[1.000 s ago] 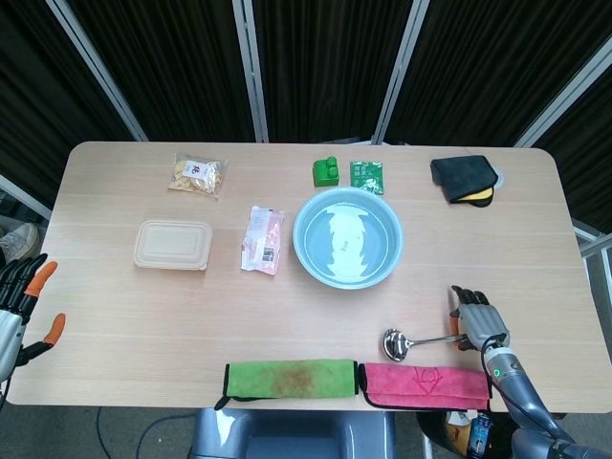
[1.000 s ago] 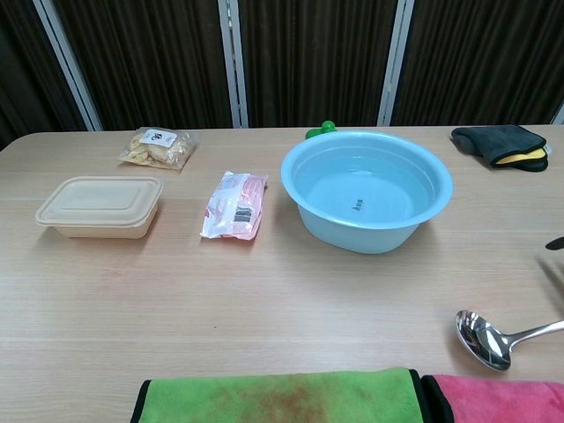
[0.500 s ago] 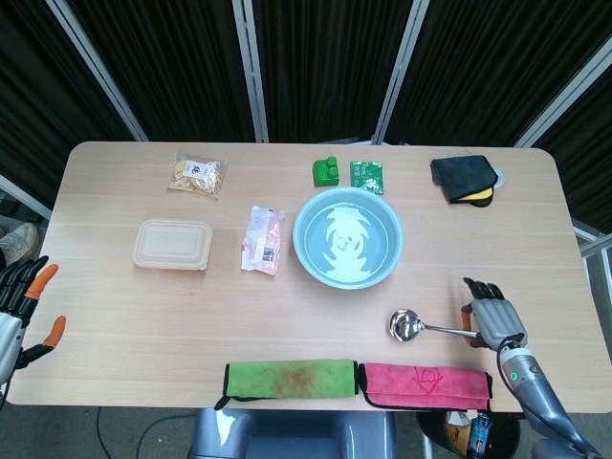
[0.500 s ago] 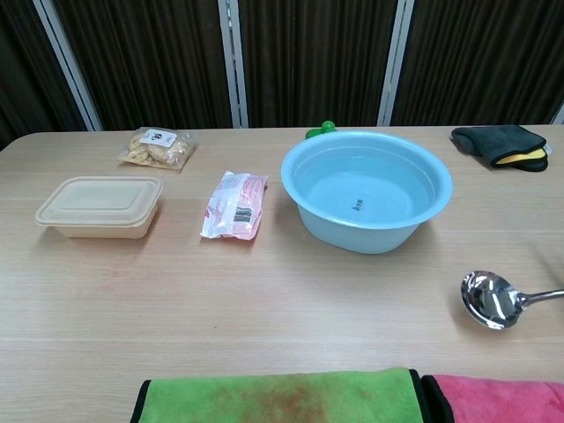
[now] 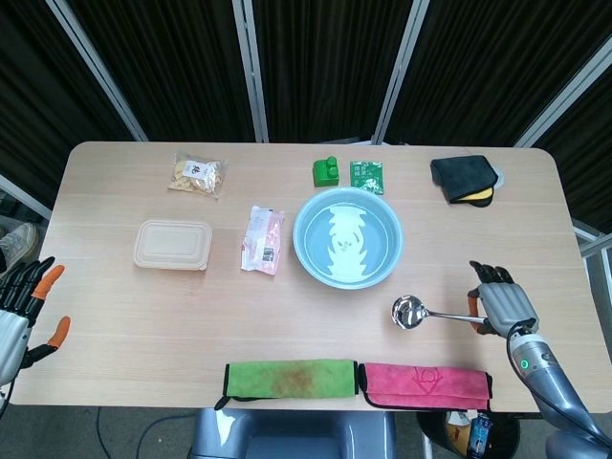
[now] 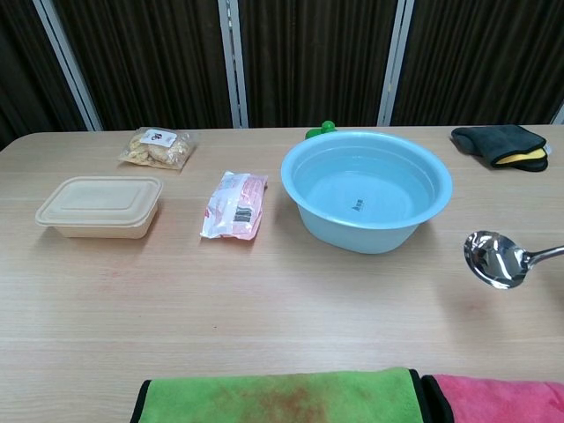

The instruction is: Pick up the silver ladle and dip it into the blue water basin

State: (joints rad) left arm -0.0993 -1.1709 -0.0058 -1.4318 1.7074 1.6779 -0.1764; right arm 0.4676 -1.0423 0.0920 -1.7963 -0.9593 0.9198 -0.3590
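The silver ladle (image 5: 413,312) hangs above the table with its bowl (image 6: 496,259) to the right of and a little nearer than the blue water basin (image 5: 346,237). My right hand (image 5: 501,306) grips the ladle's handle at the table's right front; this hand lies outside the chest view. The basin (image 6: 366,199) holds water and stands mid-table. My left hand (image 5: 21,306) hovers off the table's left front corner, fingers spread and holding nothing.
A beige lidded box (image 5: 173,245), a pink packet (image 5: 263,239) and a snack bag (image 5: 197,176) lie left of the basin. Green items (image 5: 346,173) stand behind it, a dark cloth (image 5: 465,179) at the back right. Green (image 5: 290,377) and pink (image 5: 424,382) towels line the front edge.
My right hand has lifted the ladle off the table and carried it upward and slightly toward the basin. The left hand has barely shifted.
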